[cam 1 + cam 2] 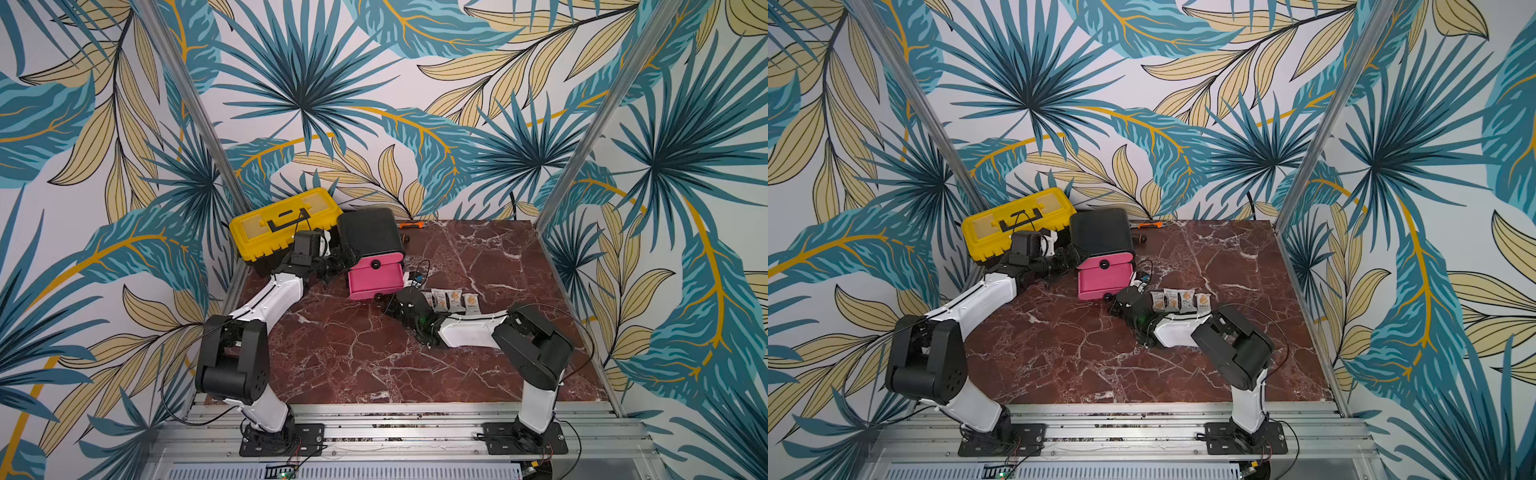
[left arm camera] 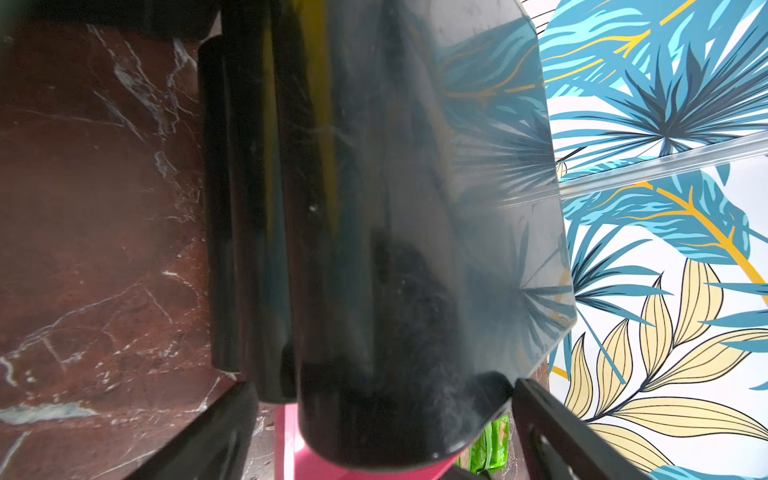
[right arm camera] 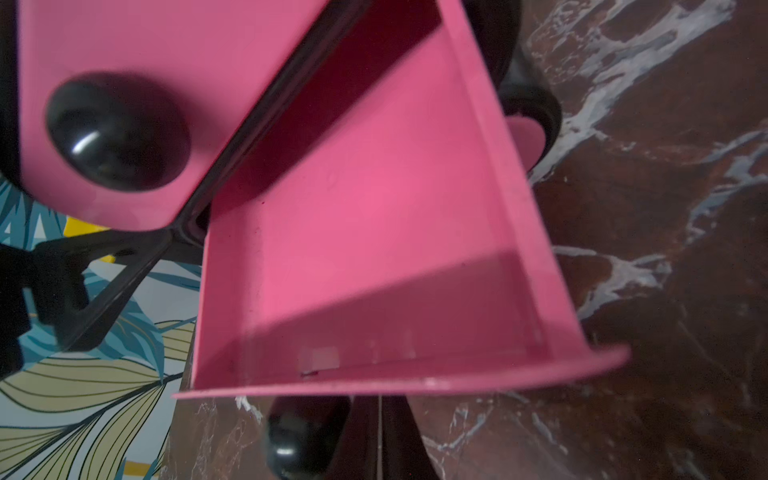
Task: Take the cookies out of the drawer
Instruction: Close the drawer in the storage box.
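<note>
Top views: four cookies (image 1: pixel 451 300) lie in a row on the desk (image 1: pixel 478 357), near the open pink drawer (image 1: pixel 376 284).
Left wrist: left jaws apart, black box (image 2: pixel 395 208) between them.
Right wrist: right jaws together, beside the drawer's knob (image 3: pixel 299 436).

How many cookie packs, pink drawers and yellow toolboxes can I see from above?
Cookie packs: 4
Pink drawers: 2
Toolbox: 1
Total: 7
</note>
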Motion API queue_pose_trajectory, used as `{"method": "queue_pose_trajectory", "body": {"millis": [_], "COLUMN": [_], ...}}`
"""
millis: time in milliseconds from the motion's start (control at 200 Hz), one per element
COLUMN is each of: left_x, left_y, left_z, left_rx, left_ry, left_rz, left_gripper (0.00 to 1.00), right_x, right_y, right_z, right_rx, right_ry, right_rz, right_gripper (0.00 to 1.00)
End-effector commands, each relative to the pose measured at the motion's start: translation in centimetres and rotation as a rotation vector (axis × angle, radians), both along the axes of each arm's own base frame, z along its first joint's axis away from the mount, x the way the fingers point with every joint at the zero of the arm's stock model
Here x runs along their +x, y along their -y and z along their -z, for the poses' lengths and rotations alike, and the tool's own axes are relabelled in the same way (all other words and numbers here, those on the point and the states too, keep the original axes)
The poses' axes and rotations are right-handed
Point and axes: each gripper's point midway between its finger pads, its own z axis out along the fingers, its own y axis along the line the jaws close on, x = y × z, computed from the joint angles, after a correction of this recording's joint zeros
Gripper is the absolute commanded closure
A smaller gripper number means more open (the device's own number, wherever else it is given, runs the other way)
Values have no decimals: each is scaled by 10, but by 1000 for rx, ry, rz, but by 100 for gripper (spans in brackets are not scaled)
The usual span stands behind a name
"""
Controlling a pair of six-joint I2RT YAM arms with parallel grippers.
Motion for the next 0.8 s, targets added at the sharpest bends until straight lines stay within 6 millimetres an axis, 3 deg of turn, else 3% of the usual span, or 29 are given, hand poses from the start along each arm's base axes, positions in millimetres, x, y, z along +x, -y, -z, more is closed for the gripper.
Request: {"method": "queue_pose_trajectory", "body": {"millis": [0, 576, 796], "left_x": [-1, -26, -39], "left_y": [-2, -13, -17], "left_z": [3, -19, -30], "left_rx": [5, 36, 60], "left_ry": [0, 72, 89], "left_rz": [-6, -36, -37], "left_gripper": [0, 0, 0], "right_x": [17, 61, 68], "right_y": [5, -3, -6], "right_z": [-7, -20, -17], "right_rx": [26, 221, 258], "right_ry": [39, 117, 124], "right_rz": [43, 83, 94], "right_gripper": [90, 85, 81]}}
